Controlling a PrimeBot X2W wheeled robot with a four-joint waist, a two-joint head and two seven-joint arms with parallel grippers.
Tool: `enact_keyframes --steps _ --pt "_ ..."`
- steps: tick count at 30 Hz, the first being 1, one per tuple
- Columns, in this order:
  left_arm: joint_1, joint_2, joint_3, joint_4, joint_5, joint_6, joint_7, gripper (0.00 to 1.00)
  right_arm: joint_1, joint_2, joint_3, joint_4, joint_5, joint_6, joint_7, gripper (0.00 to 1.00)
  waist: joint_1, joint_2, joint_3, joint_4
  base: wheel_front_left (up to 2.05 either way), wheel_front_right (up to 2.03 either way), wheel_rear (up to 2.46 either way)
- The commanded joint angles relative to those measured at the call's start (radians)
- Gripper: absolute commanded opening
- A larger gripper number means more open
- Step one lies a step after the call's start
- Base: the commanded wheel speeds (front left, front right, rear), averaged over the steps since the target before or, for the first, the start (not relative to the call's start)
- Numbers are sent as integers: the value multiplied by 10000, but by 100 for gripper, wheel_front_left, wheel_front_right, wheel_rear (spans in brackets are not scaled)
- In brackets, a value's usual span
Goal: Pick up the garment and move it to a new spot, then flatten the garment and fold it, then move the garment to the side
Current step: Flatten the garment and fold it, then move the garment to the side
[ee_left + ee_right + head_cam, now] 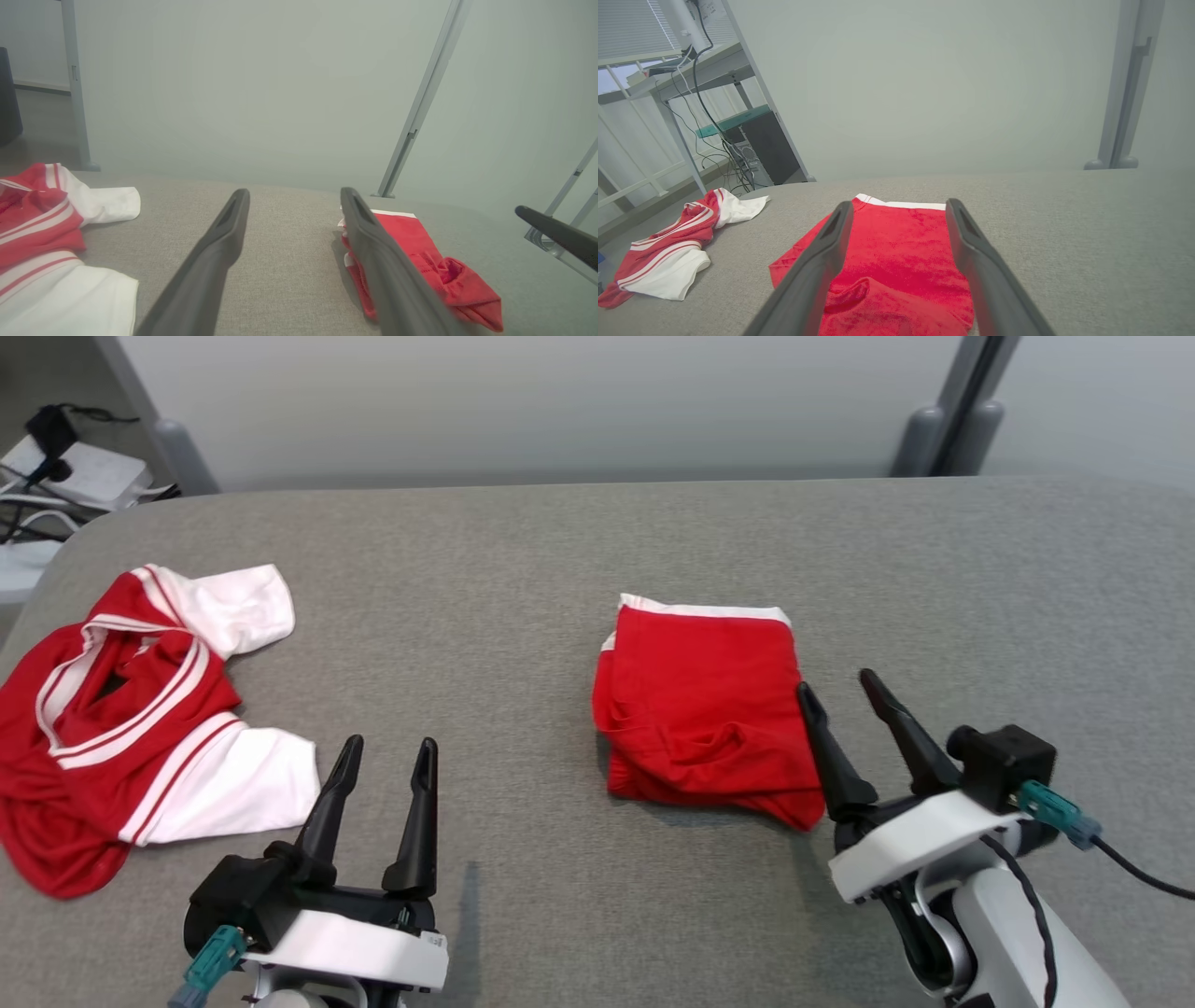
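From the head, we see the folded red garment point(700, 709) lying near the middle of the grey counter point(560, 541), a little to our right and well apart from the red and white shirt point(140, 709) at the left edge. Its long axis runs away from us, with the white band at the far end and the bunched fold nearest. Our right fingers point(831, 747) stand spread at its near right corner, holding nothing; we judge them placed to take it aside. Our left fingers point(415, 821) rest spread and empty between the two clothes. The left wrist shows the garment beyond its own right finger, band far. The right wrist looks straight along the garment, fingers spread over it; whether they touch it we cannot tell.
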Motion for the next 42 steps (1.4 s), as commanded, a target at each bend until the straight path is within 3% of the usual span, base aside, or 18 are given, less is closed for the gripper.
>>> enact_keyframes --steps 1,11,27,42 --pt "-108 45 409 -271 58 120 -47 100 204 160 -174 -446 -313 0 -133 100 0 0 -78 -325 0 0 0" --pt "192 45 967 -532 180 230 -47 100 1501 307 -1509 -1510 -1693 0 -133 100 0 0 -471 -990 0 0 0" --pt "1077 45 1513 -609 508 68 -47 100 3207 389 -1784 -2224 -1628 0 -134 100 0 0 -1294 -1000 0 0 0" --pt "1315 45 1699 -622 1075 108 -47 100 3334 402 -1775 -2365 -1721 0 -134 100 0 0 -1413 -921 0 0 0"
